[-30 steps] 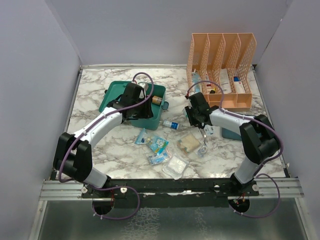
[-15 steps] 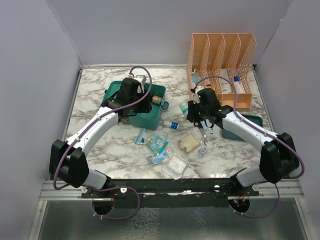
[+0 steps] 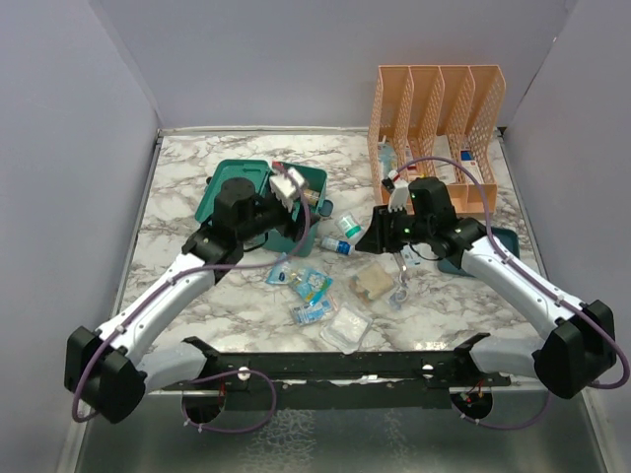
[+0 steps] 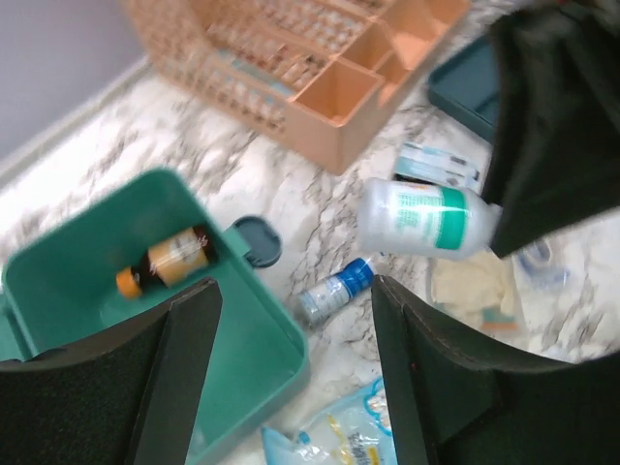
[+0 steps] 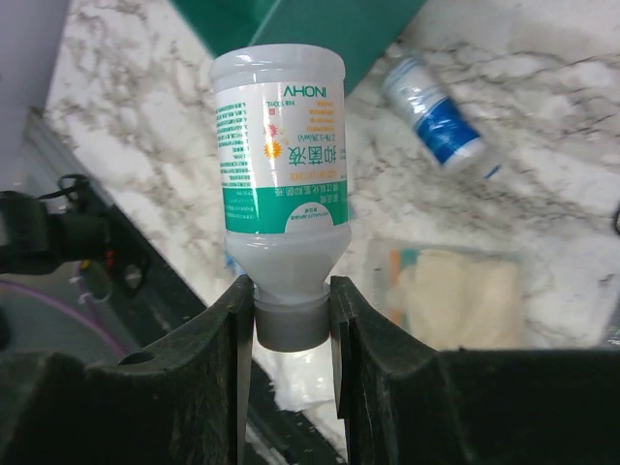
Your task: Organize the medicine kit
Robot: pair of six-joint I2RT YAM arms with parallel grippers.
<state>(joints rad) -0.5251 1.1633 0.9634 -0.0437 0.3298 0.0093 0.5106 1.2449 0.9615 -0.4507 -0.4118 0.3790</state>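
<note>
The medicine kit (image 4: 68, 281) is plain teal-green, and the amber bottle (image 4: 167, 262) inside it is brown with an orange cap and a pale yellow label. Just beside the kit, the white bottle (image 5: 279, 165) carries a green band, green print and a greyish cap. The clear bottle (image 4: 334, 288) near it is marked blue, over a table (image 3: 177, 197) of white marble veined grey-brown. Well apart from the kit are a peach-orange mesh organizer (image 3: 434, 99) and a dark teal tray (image 4: 465, 87).

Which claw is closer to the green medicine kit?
Left. The left claw is over the medicine kit; the right claw, holding a white bottle, is off its right side.
</note>
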